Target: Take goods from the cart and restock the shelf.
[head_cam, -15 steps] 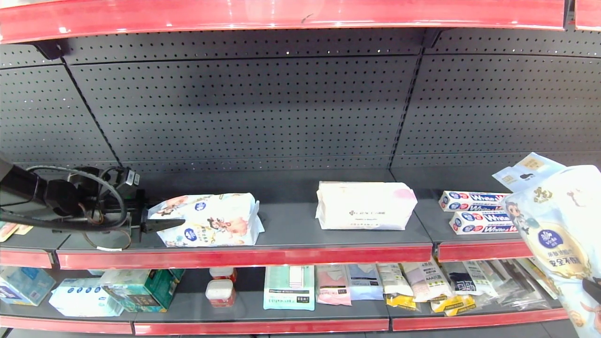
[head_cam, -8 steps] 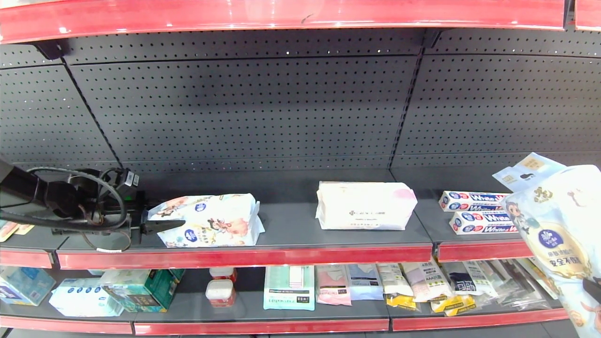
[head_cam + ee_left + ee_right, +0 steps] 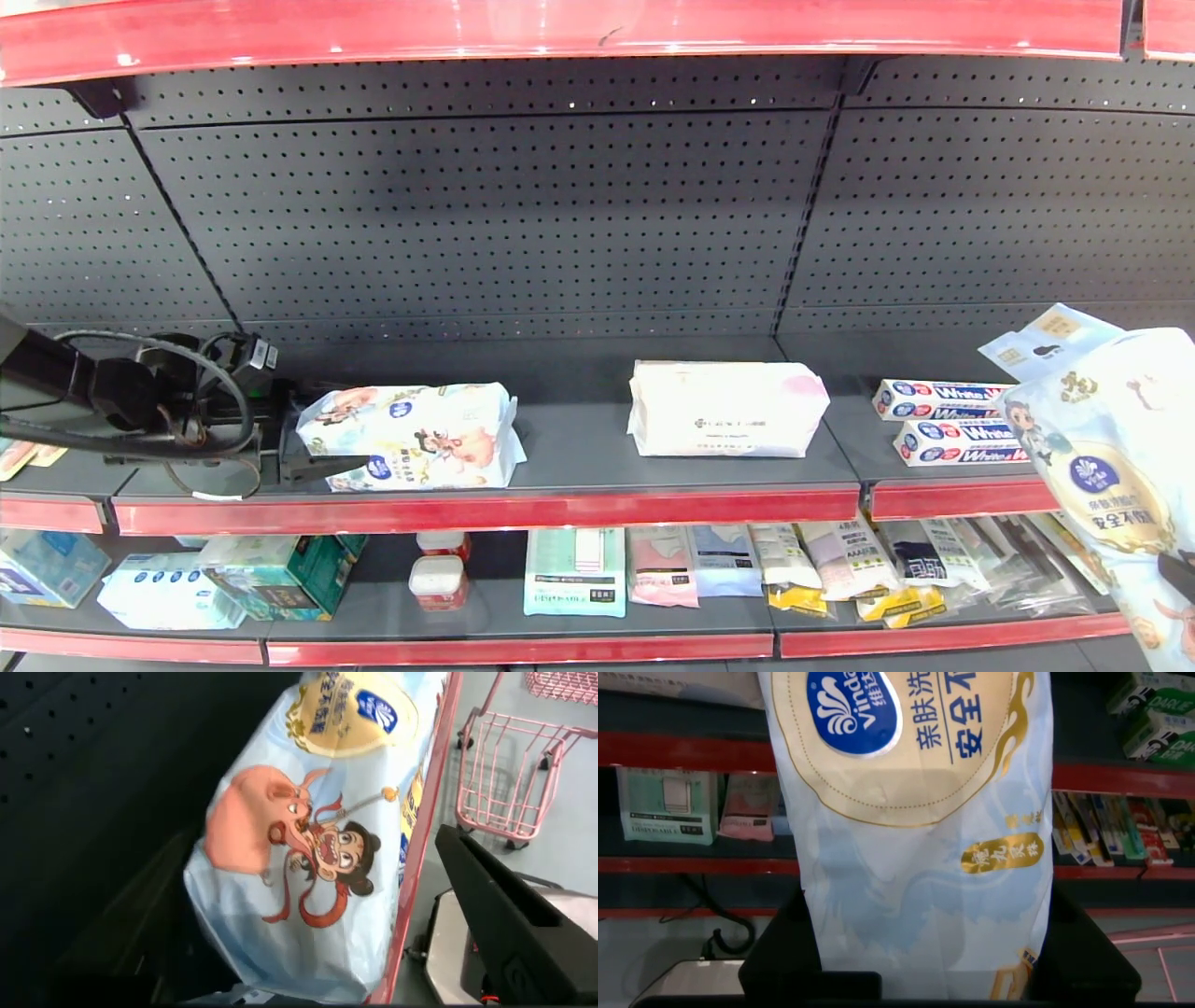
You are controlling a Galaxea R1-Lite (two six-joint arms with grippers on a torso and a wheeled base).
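At the far left, the left hand [image 3: 310,437] is placed at the left end of a cartoon-printed pack [image 3: 420,436]. This pack is laid flat on the middle shelf [image 3: 485,511], close to the red front edge. The hand is held open. In the left wrist view one dark finger [image 3: 505,924] is set clear of the pack, with the shelf's red lip between them; the other finger cannot be made out. In the same view a pink cart [image 3: 509,775] is seen standing on the floor beyond the shelf.

Toward the middle of the same shelf a white pack [image 3: 726,409] is laid flat, well apart from the cartoon-printed pack. Further right, on the next shelf section, two toothpaste boxes [image 3: 943,399] are laid lengthwise, one just behind the other. On the lower shelf [image 3: 523,647] boxes, small jars and flat sachets are lined up in a row.

At the far right a tall pale-blue pack [image 3: 1111,467] is held upright in front of the shelf, not resting on it. It is gripped by the right hand [image 3: 934,947], which is closed on it. In the right wrist view the pack is clamped between the two dark fingers.
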